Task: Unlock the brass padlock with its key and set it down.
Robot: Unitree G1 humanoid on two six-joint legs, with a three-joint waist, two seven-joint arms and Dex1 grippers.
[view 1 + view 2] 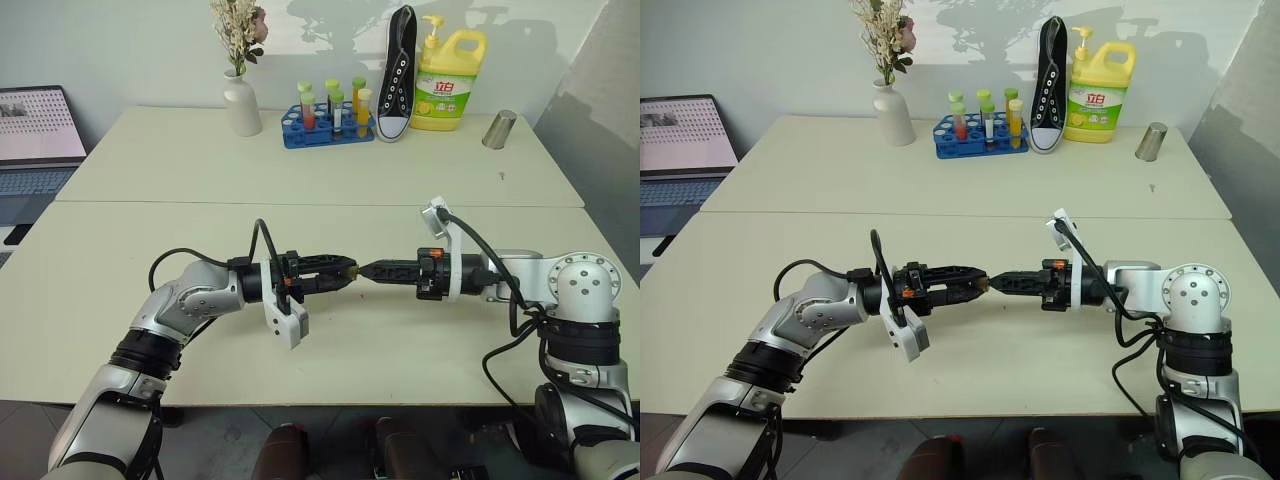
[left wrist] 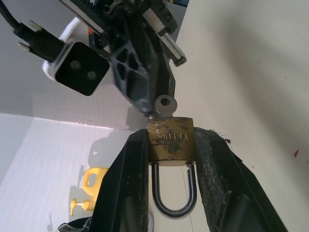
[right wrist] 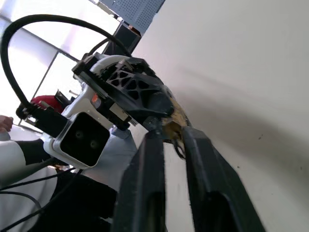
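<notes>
While the two arms meet tip to tip above the near half of the tabletop point(image 1: 420, 380), the left gripper point(image 2: 171, 145) is clamped on the brass padlock point(image 2: 171, 140), one finger against each side of the lock body. The padlock is held clear of the tabletop, with its shackle point(image 2: 174, 193) running back between the left fingers and appearing seated at both legs. The keyhole end faces the right gripper point(image 3: 170, 134).

The key point(image 2: 164, 105) is inserted in that end; its round head protrudes just beyond the body. The right gripper tips sit at the key head. In the right wrist view its fingers stand slightly apart; whether they grip the key cannot be told.

Governing relation: padlock, key and both grippers share one near-level line running left to right. The right gripper is nearest the key, so turning about that line is judged the next action. Unlocking and set-down are judged not yet done.
</notes>
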